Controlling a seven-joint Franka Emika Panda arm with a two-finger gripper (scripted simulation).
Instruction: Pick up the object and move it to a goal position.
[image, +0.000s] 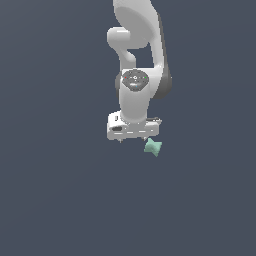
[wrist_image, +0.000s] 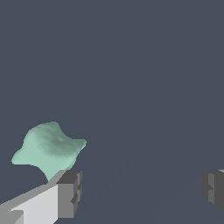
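Just beside the gripper (image: 133, 139) sits the mint-green object (image: 153, 147), outside its wide-apart, empty fingers (wrist_image: 68, 194).

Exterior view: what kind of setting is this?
Likely a bare simulator scene: flat, featureless dark grey ground, a flat-shaded white Panda arm, its gripper open, and one mint-green star-shaped object.

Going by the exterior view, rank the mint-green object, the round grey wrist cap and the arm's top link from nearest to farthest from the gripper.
1. Mint-green object, just beside the gripper, toward the view's right.
2. Wrist cap, above it.
3. Top link, highest up.
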